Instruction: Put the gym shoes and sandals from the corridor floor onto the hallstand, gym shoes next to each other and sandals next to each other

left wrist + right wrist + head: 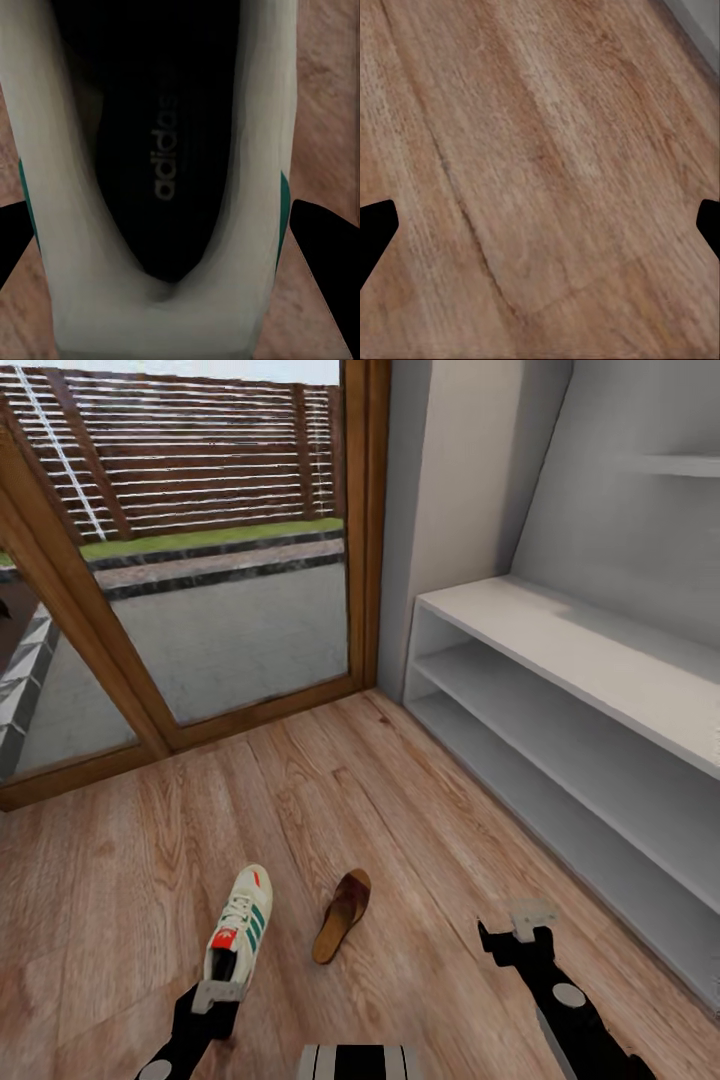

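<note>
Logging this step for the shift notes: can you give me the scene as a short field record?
gym shoe: on corridor floor, heel toward robot
left gripper: closed on the shoe's heel
sandal: on floor, right of the shoe, apart from it
right gripper: open above bare floor
hallstand: white, shelves bare

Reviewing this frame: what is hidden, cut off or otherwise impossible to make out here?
- Gym shoe, head view: its heel is covered by the left end effector. In the left wrist view the shoe's toe and laces are cut off by the frame edge.
- Hallstand, head view: its right end is cut off by the frame edge.
- Sandal, head view: strap detail is too small to tell.
- Right end effector, right wrist view: only the finger tips enter at the edges.
</note>
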Robot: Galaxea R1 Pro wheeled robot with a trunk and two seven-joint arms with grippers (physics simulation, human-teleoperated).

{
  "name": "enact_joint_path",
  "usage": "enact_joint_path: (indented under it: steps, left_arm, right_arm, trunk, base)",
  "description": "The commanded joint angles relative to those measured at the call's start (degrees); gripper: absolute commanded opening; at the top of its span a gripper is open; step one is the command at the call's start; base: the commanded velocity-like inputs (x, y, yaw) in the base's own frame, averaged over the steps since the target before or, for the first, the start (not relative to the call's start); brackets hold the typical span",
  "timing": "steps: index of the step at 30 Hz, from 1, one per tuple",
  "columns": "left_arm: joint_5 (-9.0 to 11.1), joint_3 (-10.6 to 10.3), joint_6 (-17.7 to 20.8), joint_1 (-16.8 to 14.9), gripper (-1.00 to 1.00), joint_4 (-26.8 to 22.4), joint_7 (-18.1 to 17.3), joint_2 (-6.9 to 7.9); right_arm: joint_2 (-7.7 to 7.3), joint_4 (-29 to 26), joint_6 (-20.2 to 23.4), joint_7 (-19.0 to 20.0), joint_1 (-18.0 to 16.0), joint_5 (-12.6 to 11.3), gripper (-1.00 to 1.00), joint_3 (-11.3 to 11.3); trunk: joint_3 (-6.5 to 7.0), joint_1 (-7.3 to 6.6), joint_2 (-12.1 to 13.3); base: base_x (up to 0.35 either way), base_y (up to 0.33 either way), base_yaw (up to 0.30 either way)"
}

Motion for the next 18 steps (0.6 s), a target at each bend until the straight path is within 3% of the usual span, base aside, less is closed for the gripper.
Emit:
enact_joint_path:
  steps: [1, 4, 8, 13, 18]
  left_arm:
    - [-0.36, 0.70, -1.00, 0.62, -1.00, 0.05, -0.18, -0.01]
    - [-0.16, 1.35, -2.42, 1.67, -1.00, 0.07, -0.18, -0.01]
    - [-0.01, 2.34, -4.03, 3.18, -1.00, 0.05, -0.20, -0.01]
    - [0.04, 2.97, -4.76, 5.20, -1.00, 0.02, -0.18, 0.00]
    - [0.05, 3.13, -4.93, 5.97, -1.00, -0.02, -0.16, 0.06]
  right_arm:
    - [0.00, 1.63, -1.95, 0.05, 0.66, 0.48, 1.00, -0.04]
    - [0.00, 4.82, -6.21, -0.01, 1.55, 0.46, 1.00, -0.04]
    - [0.00, 13.30, -15.64, -0.11, 2.53, 0.41, 1.00, -0.04]
    - [-0.03, 22.58, -24.18, -0.15, 2.81, 0.27, 1.00, -0.04]
    - [0.15, 28.78, -30.84, -0.17, 2.88, 0.14, 1.00, -0.06]
  trunk:
    - [0.28, -0.03, 0.00]
    - [1.22, -0.11, 0.04]
    - [2.46, -0.21, 0.10]
    - [4.01, -0.34, 0.16]
    - [5.57, -0.47, 0.23]
  base:
    - [0.000, 0.000, -0.087]
    - [0.000, 0.000, -0.086]
    - [0.000, 0.000, -0.083]
    - [0.000, 0.000, -0.079]
    - [0.000, 0.000, -0.078]
